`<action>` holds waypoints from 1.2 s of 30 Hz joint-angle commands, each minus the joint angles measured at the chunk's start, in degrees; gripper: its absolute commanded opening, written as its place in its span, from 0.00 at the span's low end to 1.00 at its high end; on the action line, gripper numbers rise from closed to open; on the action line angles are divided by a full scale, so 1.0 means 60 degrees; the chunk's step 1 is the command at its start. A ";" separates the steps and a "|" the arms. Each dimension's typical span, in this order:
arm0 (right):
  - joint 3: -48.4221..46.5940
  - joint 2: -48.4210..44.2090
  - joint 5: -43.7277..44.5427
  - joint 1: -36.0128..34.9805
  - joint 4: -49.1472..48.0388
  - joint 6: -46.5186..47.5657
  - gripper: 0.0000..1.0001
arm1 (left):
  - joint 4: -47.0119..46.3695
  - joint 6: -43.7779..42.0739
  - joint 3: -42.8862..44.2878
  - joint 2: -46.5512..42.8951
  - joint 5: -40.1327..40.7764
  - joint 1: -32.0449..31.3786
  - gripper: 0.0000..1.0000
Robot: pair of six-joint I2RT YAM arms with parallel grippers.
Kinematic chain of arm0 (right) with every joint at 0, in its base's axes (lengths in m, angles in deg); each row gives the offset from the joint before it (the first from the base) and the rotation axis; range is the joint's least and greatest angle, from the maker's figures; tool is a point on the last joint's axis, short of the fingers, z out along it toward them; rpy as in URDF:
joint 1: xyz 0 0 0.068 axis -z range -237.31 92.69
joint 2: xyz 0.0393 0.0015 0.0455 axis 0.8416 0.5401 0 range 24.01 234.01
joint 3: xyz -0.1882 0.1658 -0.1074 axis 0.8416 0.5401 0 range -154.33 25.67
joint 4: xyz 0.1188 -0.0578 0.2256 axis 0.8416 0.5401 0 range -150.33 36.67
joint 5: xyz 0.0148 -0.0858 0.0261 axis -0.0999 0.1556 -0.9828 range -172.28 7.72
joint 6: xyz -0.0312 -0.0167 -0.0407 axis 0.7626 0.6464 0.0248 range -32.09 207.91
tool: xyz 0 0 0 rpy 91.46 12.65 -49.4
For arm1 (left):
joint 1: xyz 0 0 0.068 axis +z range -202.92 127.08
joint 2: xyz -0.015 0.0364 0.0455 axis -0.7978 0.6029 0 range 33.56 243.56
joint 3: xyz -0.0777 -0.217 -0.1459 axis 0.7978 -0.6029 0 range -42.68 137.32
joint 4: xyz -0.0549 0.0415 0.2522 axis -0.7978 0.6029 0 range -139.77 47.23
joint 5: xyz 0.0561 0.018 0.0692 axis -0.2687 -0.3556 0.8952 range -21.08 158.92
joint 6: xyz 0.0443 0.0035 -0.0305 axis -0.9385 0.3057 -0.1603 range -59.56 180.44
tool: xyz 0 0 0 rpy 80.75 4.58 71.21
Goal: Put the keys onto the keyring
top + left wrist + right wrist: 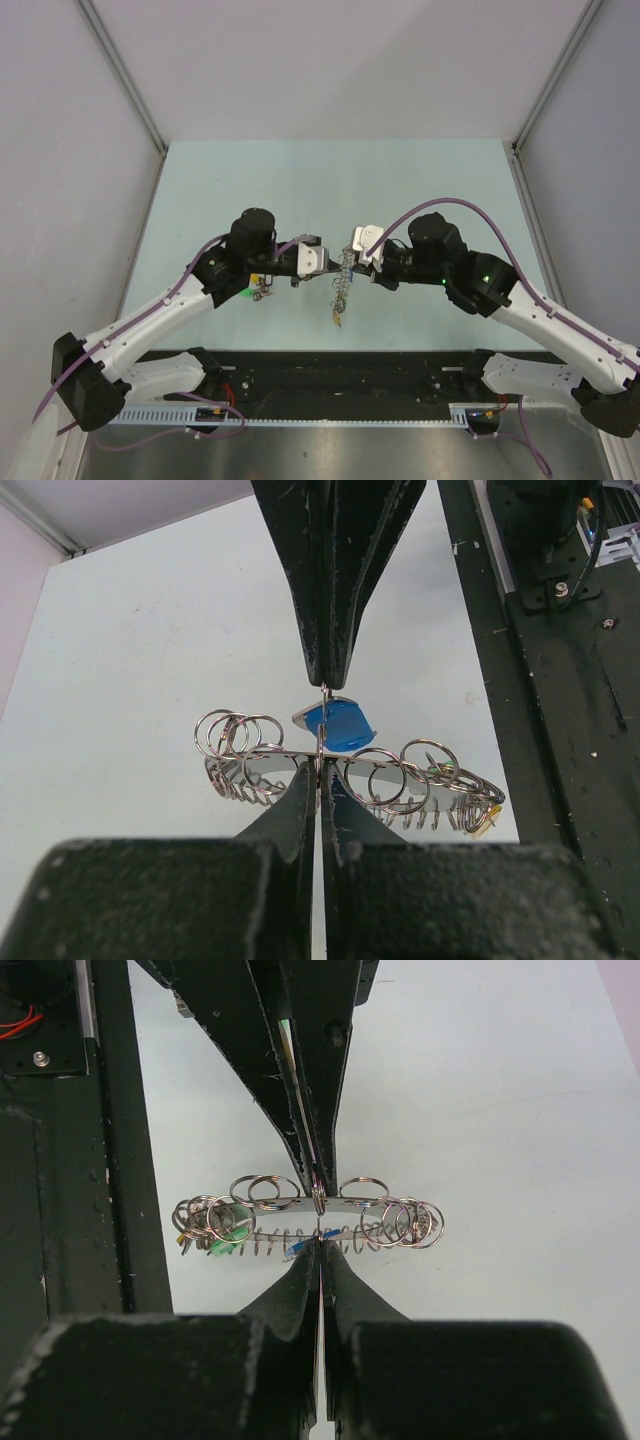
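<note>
Left gripper (pixel 320 770), black jaws clamped on the large silver-grey metal keyring (pixel 280 752) fringed with small rings, over the pale desk (pixel 130 660); right gripper (pixel 320 1245), jaws pinching a blue-tagged silvery key (pixel 338 726) against it.

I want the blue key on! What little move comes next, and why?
Probably the right gripper should twist the small ring of the blue-tagged key a little onto the keyring while the left gripper holds it steady. Both are shut, tips nearly touching, and the keyring hangs between them.
</note>
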 commanded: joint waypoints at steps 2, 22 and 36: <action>-0.0101 -0.0116 -0.0086 0.0011 -0.0341 0.0008 0.00 | -0.0332 0.0063 0.0289 -0.0024 -0.0431 -0.0051 0.00; -0.0086 -0.0014 -0.0291 -0.0018 -0.0400 0.0052 0.00 | -0.0215 0.0034 0.0363 0.0079 -0.0680 -0.0051 0.00; -0.0086 0.0221 -0.0247 -0.0150 -0.0400 0.0066 0.00 | -0.0229 0.0034 0.0348 0.0064 -0.0899 -0.0065 0.00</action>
